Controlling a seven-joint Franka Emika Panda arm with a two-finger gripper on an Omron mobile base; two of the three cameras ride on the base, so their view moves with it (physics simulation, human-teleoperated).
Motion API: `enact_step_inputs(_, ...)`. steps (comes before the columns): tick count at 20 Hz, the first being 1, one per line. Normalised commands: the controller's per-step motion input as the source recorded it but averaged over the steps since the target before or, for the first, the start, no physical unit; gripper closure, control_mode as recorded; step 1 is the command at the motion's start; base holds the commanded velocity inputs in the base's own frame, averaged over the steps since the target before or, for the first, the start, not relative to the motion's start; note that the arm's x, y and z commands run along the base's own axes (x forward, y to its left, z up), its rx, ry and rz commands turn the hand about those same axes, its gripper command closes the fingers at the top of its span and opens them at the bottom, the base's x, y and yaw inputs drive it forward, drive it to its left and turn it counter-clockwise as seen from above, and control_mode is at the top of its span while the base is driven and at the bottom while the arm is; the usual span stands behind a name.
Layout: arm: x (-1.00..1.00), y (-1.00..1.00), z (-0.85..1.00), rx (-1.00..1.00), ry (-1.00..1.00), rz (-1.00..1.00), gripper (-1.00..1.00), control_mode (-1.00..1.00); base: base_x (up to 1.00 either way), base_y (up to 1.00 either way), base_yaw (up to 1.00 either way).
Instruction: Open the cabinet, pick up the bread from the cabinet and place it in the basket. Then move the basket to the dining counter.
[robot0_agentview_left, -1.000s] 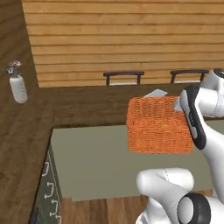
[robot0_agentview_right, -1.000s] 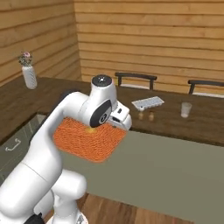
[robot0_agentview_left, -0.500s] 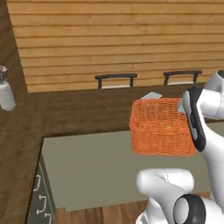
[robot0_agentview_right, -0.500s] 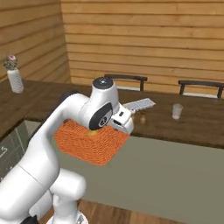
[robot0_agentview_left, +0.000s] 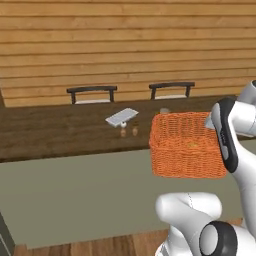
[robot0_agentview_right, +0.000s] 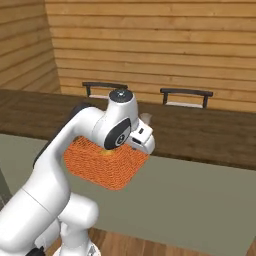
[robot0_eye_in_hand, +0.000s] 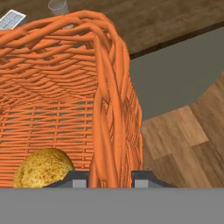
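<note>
While my base rolls along, the tabletop (robot0_agentview_left: 60, 132) now fills the front, jaws clamped on the basket (robot0_agentview_left: 187, 145) rim, bread (robot0_eye_in_hand: 43, 168) inside, set-down pending.

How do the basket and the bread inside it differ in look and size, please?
The basket is bright orange woven wicker with an open top; the bread is a mottled golden-brown rounded lump. The basket is far larger, and the bread covers a small part of its floor. The gripper clamps the basket's rim, while the bread simply lies loose inside. Both are warm orange-toned and are carried together above the floor.
</note>
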Motion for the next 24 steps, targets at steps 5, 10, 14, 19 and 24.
enact_step_inputs(5,0.00,0.00,0.00,0.00,0.00,0.00,1.00,1.00,0.38,-0.99,0.00)
enact_step_inputs(10,0.00,0.00,0.00,0.00,0.00,0.00,1.00,1.00,0.78,-0.53,0.01)
enact_step_inputs(14,0.00,0.00,0.00,0.00,0.00,0.00,1.00,1.00,0.85,-0.21,0.02)
enact_step_inputs(19,0.00,0.00,0.00,0.00,0.00,0.00,1.00,1.00,0.87,-0.22,0.00)
enact_step_inputs(24,0.39,-0.49,-0.10,0.07,0.00,0.00,1.00,-1.00,0.27,-0.22,0.00)
